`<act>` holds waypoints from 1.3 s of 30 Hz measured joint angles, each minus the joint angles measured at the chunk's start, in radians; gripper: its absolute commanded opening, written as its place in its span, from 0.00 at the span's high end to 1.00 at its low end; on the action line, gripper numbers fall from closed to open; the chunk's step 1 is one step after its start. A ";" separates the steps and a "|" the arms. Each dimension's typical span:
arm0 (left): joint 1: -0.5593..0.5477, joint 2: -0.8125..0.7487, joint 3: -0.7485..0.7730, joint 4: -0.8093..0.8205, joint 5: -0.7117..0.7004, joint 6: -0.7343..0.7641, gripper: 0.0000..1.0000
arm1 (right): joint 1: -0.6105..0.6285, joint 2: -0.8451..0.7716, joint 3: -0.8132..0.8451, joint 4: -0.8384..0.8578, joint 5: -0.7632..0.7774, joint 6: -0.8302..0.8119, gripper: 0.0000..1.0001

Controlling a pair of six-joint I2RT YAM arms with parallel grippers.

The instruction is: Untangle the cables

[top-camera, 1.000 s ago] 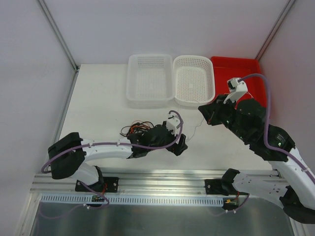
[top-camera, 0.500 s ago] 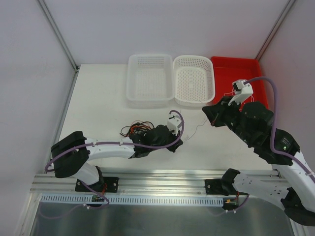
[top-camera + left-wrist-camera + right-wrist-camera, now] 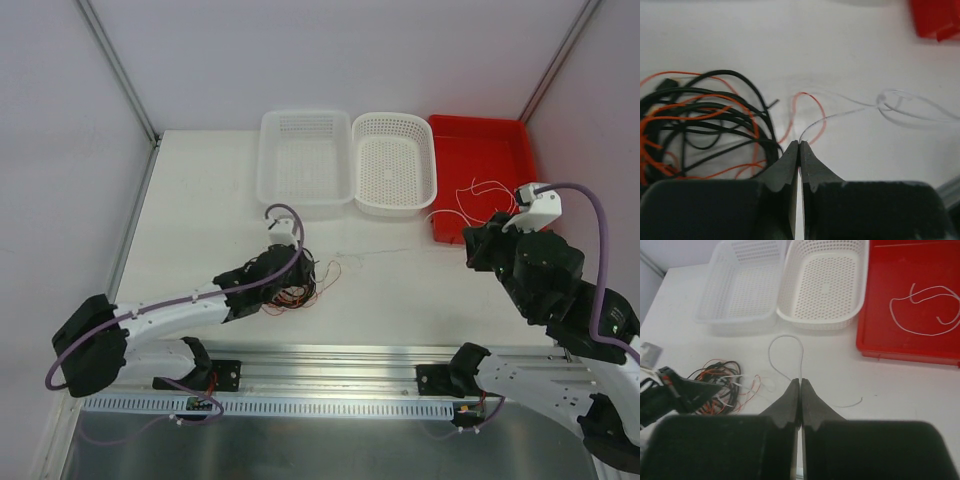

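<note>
White cable point(image 3: 840, 114) is pinched in my left gripper point(image 3: 799, 146), tips pressed together; black and orange cables point(image 3: 700, 120) bunch just left of them. Right gripper point(image 3: 800, 383), on its own camera, clamps a loop of white cable just ahead. From above I judge it half drawn out; next, ease it clear of the tangle

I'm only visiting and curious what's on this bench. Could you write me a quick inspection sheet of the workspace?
Surface: white table.
Job's things: black and orange tangle beside the left tool; white loop on the table; white cable lying in the red tray.
Clutter: rectangular basket and rounded basket, both empty.
Tools: left tool shut on a thin white strand; right tool shut on the white loop.
Cables: purple hoses along the arms.
Surroundings: pale walls, metal rail at the near edge.
</note>
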 measured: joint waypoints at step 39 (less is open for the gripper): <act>0.879 -0.367 0.053 -0.634 0.348 -0.025 0.99 | -0.001 -0.060 0.091 -0.089 0.227 -0.132 0.99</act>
